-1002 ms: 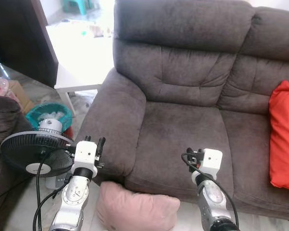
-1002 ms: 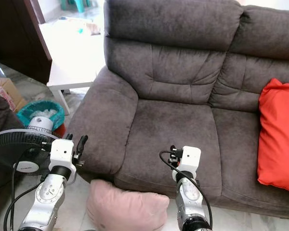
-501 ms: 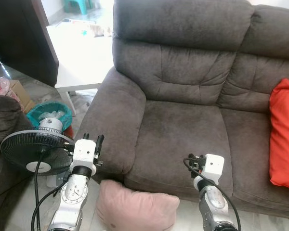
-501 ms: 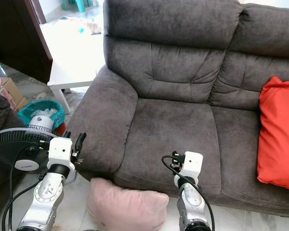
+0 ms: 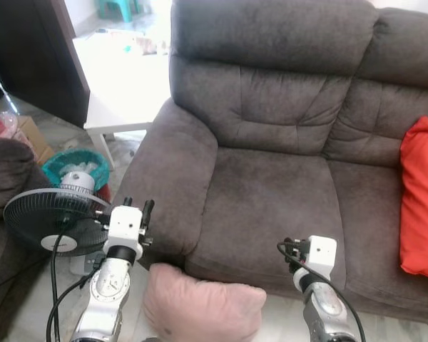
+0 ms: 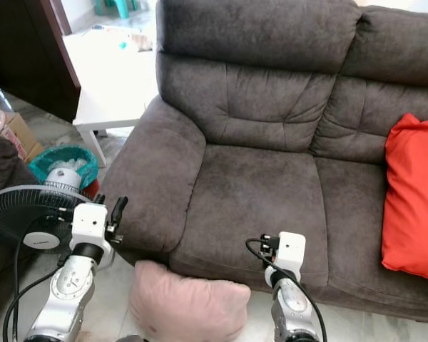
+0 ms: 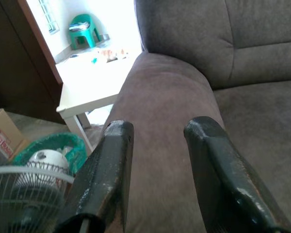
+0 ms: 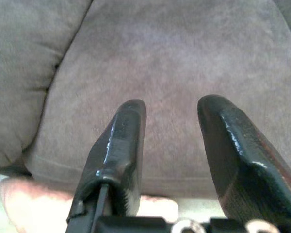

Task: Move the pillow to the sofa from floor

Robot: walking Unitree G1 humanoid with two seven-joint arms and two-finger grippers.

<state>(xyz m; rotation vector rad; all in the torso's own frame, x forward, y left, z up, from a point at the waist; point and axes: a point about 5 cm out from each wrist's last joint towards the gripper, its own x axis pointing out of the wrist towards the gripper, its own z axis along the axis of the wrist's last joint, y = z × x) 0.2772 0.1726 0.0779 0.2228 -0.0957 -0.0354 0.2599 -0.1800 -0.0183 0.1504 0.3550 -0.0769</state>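
Below both sets of open, empty jaws, the pillow (image 5: 200, 310) lies on the floor against the sofa (image 5: 271, 192); it looks soft and light, so pinch a corner.

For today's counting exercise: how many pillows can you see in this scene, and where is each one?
2. A pink pillow lies on the floor against the sofa front, and a red pillow rests on the sofa's right seat. Others may be hidden.

Black fan (image 5: 53, 226) by teal bin (image 5: 75, 165) & white table (image 5: 121, 92).
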